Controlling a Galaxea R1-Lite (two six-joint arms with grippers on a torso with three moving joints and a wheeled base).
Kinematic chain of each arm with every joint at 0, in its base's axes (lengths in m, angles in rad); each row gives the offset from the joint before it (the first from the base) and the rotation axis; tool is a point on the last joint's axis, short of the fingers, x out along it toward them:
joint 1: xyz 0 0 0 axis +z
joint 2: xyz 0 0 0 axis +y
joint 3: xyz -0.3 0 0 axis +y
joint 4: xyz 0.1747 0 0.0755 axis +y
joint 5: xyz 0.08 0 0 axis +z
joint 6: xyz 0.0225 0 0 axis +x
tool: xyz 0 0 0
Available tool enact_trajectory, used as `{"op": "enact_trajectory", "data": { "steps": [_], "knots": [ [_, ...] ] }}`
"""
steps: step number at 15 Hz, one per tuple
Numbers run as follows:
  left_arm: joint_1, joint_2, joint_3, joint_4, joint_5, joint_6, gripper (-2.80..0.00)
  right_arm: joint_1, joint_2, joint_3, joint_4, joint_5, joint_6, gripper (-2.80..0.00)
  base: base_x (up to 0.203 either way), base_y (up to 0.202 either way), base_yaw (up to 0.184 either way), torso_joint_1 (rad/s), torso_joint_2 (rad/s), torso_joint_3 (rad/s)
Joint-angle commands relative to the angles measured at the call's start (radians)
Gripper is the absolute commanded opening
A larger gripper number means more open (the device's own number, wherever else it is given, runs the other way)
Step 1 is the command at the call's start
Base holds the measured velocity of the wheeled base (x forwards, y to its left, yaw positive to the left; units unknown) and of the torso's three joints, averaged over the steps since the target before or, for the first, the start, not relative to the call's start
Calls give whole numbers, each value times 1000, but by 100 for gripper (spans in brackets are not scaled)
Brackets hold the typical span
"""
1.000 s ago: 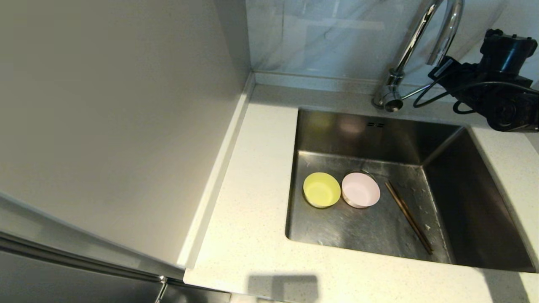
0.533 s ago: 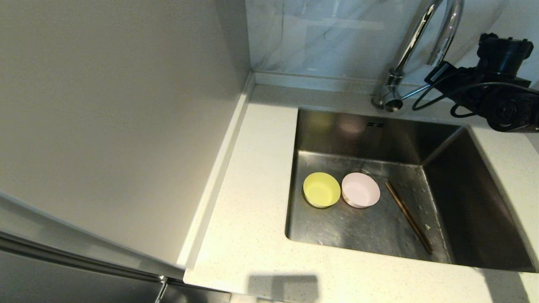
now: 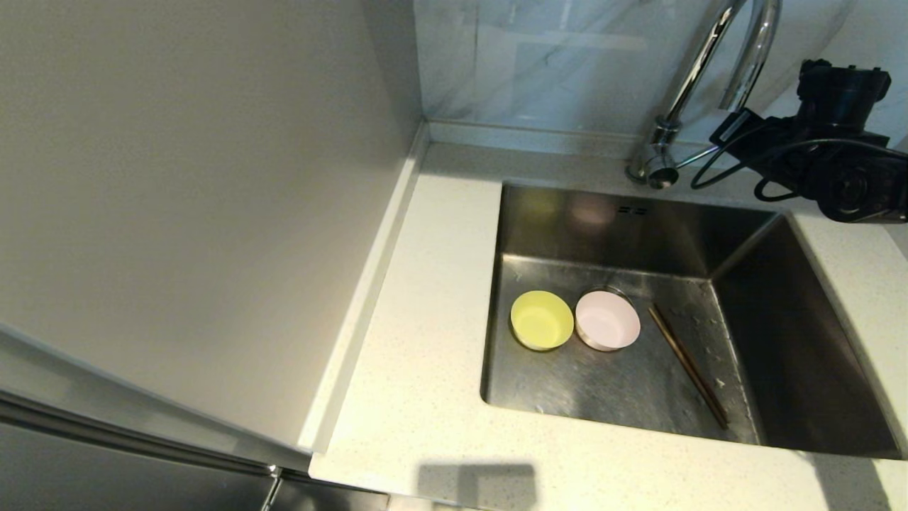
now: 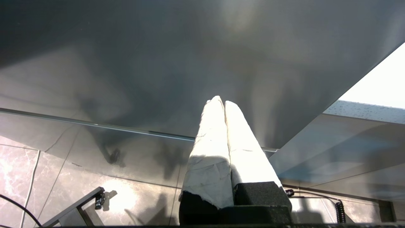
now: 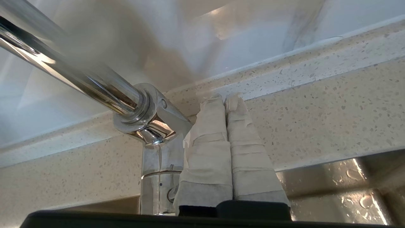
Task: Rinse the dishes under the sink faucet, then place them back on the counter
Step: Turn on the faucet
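Counter (image 3: 425,355) edge: right pincer (image 5: 226,98), pressed together, beside faucet (image 5: 148,123).

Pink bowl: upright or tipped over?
Upright. The pink bowl sits on the sink floor, open side up, beside the yellow-green bowl.

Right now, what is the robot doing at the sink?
The robot's right end effector, fingers shut and holding nothing, is up by the faucet, close to its base and side lever. No water shows running. The yellow-green bowl, the pink bowl and the chopsticks lie in the sink, none yet back on the counter. The left end effector is parked away, also shut.
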Motion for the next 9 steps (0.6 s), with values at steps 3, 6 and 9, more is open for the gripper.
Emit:
{"op": "enact_trajectory", "data": {
  "steps": [3,6,9],
  "knots": [
    [0,-3,0,-1,0,0,-280,-1,1,15,-1,11,2,-280,0,0,0,0,0,0],
    [0,-3,0,-1,0,0,-280,-5,-22,49,4,33,-5,-280,0,0,0,0,0,0],
    [0,-3,0,-1,0,0,-280,-20,-55,111,9,87,-19,-280,0,0,0,0,0,0]
  ]
}}
